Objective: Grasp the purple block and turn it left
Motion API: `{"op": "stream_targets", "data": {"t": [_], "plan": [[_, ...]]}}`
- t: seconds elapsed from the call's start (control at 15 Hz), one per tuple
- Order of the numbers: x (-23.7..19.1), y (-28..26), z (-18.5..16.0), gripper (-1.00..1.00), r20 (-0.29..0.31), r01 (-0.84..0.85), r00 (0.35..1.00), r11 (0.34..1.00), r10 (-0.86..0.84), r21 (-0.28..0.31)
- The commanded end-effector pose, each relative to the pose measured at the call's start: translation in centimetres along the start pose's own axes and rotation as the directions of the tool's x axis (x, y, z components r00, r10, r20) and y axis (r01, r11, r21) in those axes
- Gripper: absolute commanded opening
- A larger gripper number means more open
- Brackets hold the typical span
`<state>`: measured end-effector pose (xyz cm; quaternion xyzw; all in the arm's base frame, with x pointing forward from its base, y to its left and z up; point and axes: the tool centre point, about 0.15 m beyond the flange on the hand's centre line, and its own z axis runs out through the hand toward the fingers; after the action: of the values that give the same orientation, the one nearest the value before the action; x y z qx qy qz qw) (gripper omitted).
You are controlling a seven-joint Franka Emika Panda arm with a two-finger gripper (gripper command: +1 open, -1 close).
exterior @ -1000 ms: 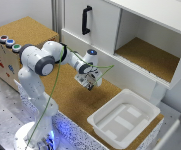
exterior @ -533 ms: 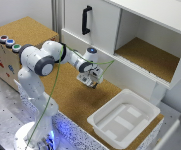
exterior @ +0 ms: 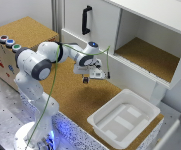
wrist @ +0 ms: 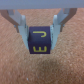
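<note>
purple, dark and chunky, the purple block sits between the fingers in the wrist view, and your gripper is clamped on it with a pad against each side. in the exterior view the block hangs clear above the cork desk, toward the back edge by the white cabinet, well apart from the white bin at the near corner on the exterior view's right. over the last second the hand has turned markedly and the hold has stayed firm. you can take the grasp as done; the leftward turn looks well under way or done.
</note>
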<state>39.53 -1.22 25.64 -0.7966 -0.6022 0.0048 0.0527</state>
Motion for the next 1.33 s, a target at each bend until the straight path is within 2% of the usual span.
{"op": "stream_targets", "data": {"t": [0.0, 0.13, 0.27, 0.47, 0.53, 0.87, 1.2, 1.27], "plan": [[0.2, 0.6, 3.3, -1.0, 0.166, 0.399, 0.897, 0.912, -0.409, 0.091], [0.8, 1.5, 4.6, -1.0, 0.164, 0.43, 0.885, 0.9, -0.436, 0.076], [1.6, 2.3, 5.3, -1.0, 0.133, 0.412, 0.9, 0.91, -0.414, 0.039], [2.8, 3.5, 6.2, -1.0, 0.121, 0.336, 0.935, 0.942, -0.332, -0.008], [3.0, 3.7, 5.9, 1.0, 0.106, 0.305, 0.948, 0.952, -0.301, -0.022], [2.9, 1.2, 0.2, 1.0, 0.028, 0.228, 0.973, 0.974, -0.228, 0.002], [2.9, 1.2, 0.2, 1.0, 0.028, 0.228, 0.973, 0.974, -0.228, 0.002], [2.8, 1.7, 1.7, 1.0, 0.06, 0.251, 0.967, 0.968, -0.25, -0.017]]}}
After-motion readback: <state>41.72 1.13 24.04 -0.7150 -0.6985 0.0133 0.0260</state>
